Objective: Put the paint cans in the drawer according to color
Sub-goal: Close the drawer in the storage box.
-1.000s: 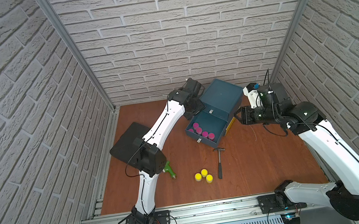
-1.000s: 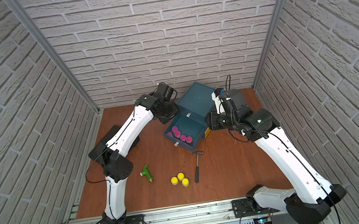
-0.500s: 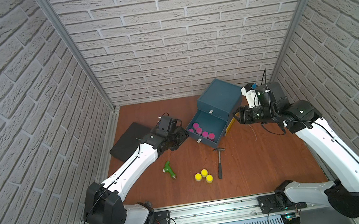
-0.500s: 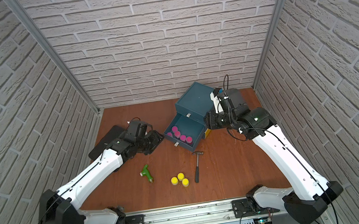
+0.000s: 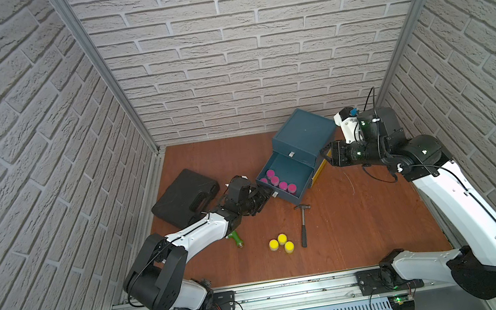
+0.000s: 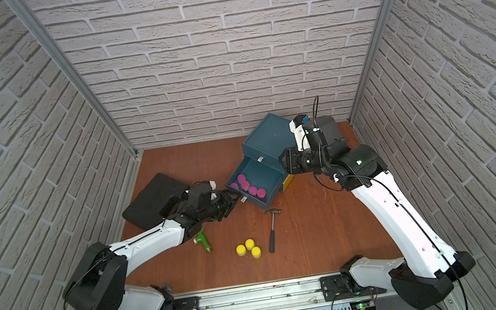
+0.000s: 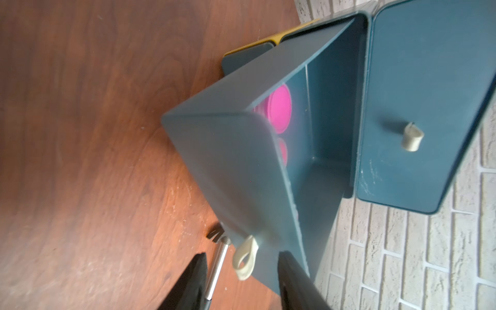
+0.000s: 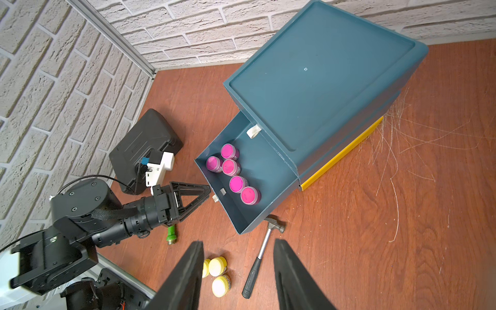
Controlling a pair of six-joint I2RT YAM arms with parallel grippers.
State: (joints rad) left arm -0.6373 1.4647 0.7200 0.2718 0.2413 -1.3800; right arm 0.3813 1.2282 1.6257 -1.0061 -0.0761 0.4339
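Straddling pull loop [image 7: 244,257]: left fingers [image 7: 193,276] apart, unclamped | right fingers [image 8: 188,273] narrowly apart, empty | five pink paint cans [image 8: 236,183] in open drawer [image 8: 268,171] | three yellow paint cans [image 5: 282,239] on table [image 5: 350,213] beside hammer [image 5: 302,228]

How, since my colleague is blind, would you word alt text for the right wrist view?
Five pink paint cans sit in the pulled-out teal drawer, with the left pincer open at the drawer's front pull tab. On the wooden table beside the drawer are three yellow paint cans and a hammer.
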